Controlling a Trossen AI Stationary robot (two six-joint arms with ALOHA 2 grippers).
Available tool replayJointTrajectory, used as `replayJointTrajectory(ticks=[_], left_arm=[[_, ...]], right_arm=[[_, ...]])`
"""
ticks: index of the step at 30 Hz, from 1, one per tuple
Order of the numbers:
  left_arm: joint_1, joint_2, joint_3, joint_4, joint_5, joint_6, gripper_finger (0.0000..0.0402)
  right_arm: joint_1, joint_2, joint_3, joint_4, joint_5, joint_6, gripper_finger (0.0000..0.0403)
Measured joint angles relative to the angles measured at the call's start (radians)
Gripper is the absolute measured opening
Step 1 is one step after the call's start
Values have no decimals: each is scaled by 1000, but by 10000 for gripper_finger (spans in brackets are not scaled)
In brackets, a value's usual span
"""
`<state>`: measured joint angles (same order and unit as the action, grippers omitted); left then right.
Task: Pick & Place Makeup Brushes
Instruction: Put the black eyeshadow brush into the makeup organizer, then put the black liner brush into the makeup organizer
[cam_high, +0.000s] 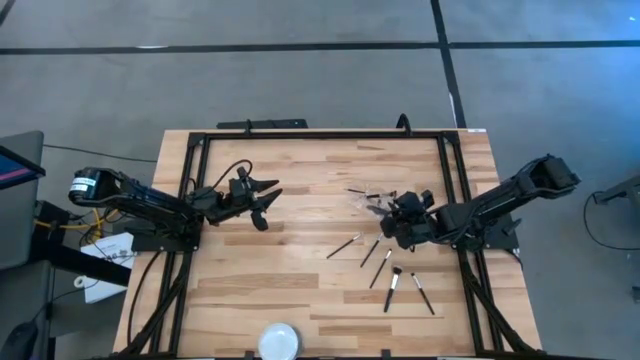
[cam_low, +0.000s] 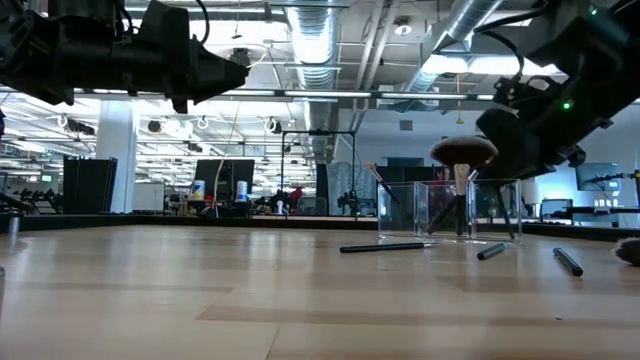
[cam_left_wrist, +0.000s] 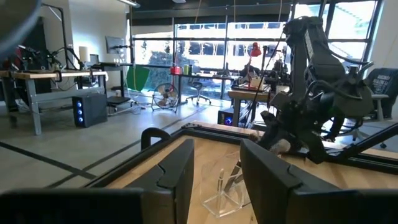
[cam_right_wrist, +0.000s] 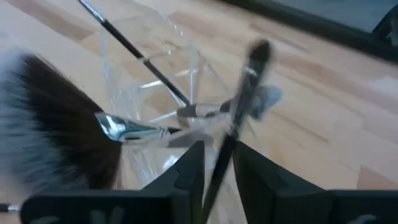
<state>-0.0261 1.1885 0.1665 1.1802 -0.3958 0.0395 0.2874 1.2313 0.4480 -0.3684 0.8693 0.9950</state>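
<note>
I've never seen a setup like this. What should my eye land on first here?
Probably the right gripper, poised over a clear plastic holder on the table's right side, a thin makeup brush between its fingers above the holder. Next, five loose brushes lie scattered on the wooden table nearer the front edge. The left gripper hangs open over the table's left part, holding nothing.

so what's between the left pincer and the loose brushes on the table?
Bare wood only, per the high view: left pincer, then empty table until the nearest brush.
</note>
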Motion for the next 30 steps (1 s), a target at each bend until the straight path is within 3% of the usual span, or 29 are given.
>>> replayJointTrajectory(ticks=[8, 14, 16, 21, 30], left_arm=[[0, 0, 1, -46, 44, -64, 127], [-1, 15, 1, -53, 323, -136, 127], [-1, 48, 1, -52, 349, -173, 127], [-31, 224, 64, -57, 329, -203, 127], [-111, 613, 355, -52, 315, -166, 127]], right_arm=[[-8, -67, 64, -1, -7, -153, 111], [10, -118, 180, 20, -6, -286, 122], [17, -121, 212, 55, -5, -313, 123], [23, -110, 227, 230, -6, -451, 123], [23, -96, 228, 355, -15, -603, 123]])
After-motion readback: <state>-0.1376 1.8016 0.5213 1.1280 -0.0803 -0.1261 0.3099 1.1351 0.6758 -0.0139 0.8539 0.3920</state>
